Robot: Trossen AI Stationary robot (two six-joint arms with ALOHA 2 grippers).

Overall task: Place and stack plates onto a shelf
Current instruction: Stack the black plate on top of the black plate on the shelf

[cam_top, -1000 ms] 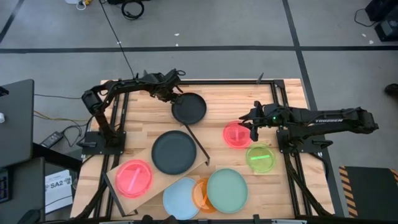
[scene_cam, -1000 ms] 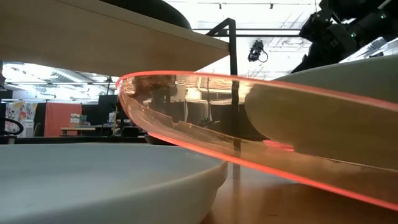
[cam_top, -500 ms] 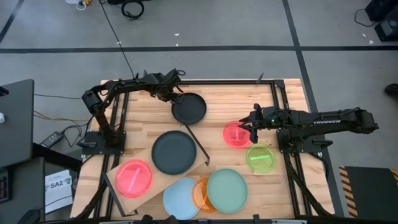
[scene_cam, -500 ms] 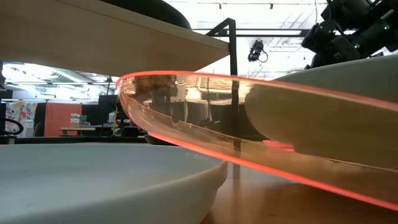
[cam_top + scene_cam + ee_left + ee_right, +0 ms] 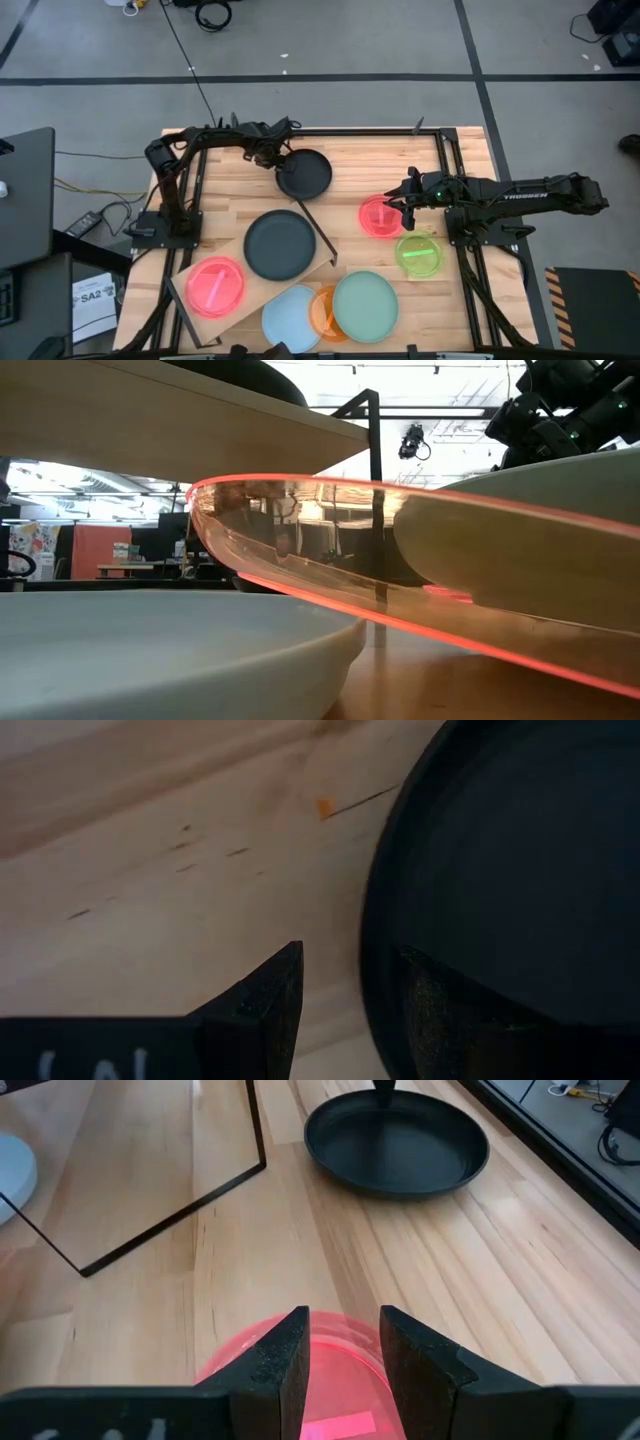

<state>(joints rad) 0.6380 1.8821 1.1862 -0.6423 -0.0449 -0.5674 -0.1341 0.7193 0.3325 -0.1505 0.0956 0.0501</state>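
Since 1 s ago my left arm's elbow swung in; left gripper [image 5: 279, 160] still straddles small black plate's [image 5: 305, 175] rim, far-centre, fingers spread, no lift yet. Right gripper [image 5: 404, 202] at pink plate [image 5: 378, 217], slightly parted. Shelf [image 5: 236, 285] near-left.

Left arm's elbow has swung away from the shelf [image 5: 195, 290] toward the table's far edge, links now lying flatter along that edge; left gripper [image 5: 277, 160] barely shifted, its fingers [image 5: 265, 1005] straddling the rim of the small black plate [image 5: 304, 174]. Right gripper [image 5: 398, 205] edged slightly nearer the shelf side, now over the pink plate [image 5: 380, 218] rim, fingers apart.
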